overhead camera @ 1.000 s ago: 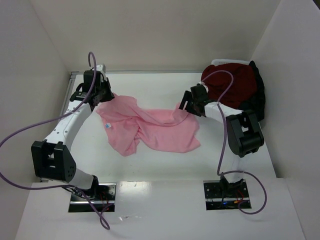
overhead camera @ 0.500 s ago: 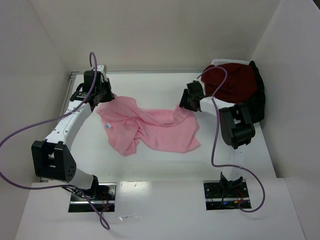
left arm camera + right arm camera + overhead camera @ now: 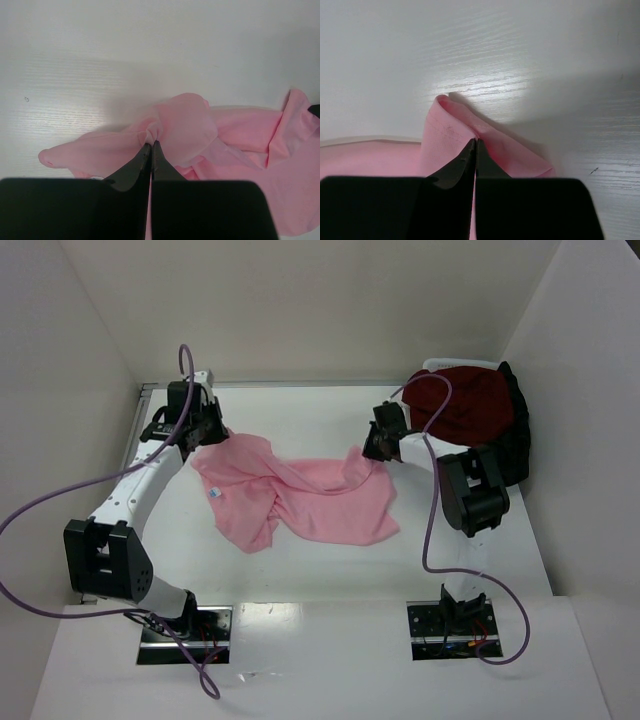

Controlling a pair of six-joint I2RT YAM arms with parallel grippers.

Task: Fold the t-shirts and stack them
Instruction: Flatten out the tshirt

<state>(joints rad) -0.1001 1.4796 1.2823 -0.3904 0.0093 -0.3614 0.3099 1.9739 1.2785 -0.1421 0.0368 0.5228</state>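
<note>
A light pink t-shirt (image 3: 300, 495) lies crumpled across the middle of the table, its small white neck label (image 3: 215, 493) showing near the left. My left gripper (image 3: 207, 435) is shut on the shirt's far-left corner; the left wrist view shows the pink cloth (image 3: 185, 125) bunched at the closed tips of the left gripper (image 3: 151, 143). My right gripper (image 3: 368, 454) is shut on the shirt's far-right corner, where a pink fold (image 3: 455, 132) is pinched at the tips of the right gripper (image 3: 475, 140). A dark red t-shirt (image 3: 465, 408) and a black one (image 3: 518, 430) lie heaped at the far right.
The heap of dark shirts sits against the right wall, over a white basket rim (image 3: 445, 363). White walls close in the table on the left, back and right. Purple cables (image 3: 432, 510) loop from both arms.
The right gripper has shut on the pink shirt's right corner; it stood open a second ago. The right arm reached farther toward the back. The left arm has stayed put.
</note>
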